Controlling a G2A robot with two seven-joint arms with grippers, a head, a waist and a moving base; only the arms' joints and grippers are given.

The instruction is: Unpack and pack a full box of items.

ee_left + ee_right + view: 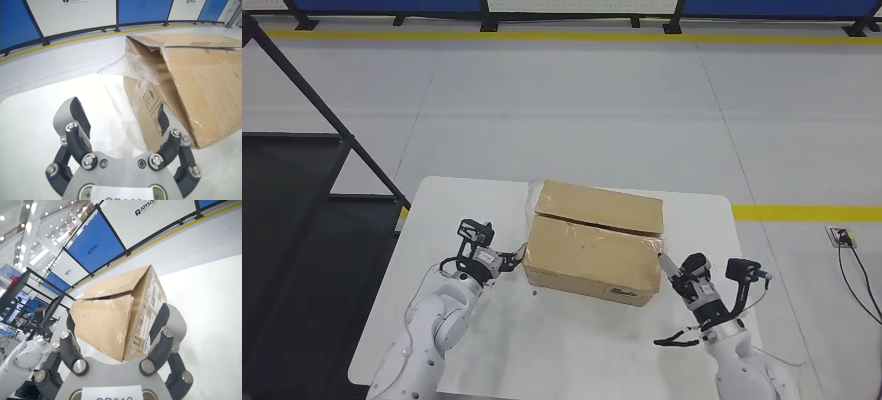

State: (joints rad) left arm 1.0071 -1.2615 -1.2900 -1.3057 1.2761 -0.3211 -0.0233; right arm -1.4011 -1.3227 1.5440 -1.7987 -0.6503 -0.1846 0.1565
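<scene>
Since the box sits shut in the middle of the top view, its two top flaps meeting along a seam that gapes slightly, the step in hand looks to be opening it. Clear plastic film spills from the box's end at the centre of the left wrist view, so the contents are probably bagged and could snag. The left end effector is spread wide just beside that end, with one pad close against the cardboard; I cannot tell whether it touches. The right end effector is likewise wide, straddling the opposite near corner at the lower centre of its wrist view. A sound approach would be to steady one end with one arm while the other hooks a fingertip under the nearer flap at the seam and lifts it outward slowly, since the glossy tape on it may cling. The box rests near the far edge of the white surface, with room for the flaps to fold out.
</scene>
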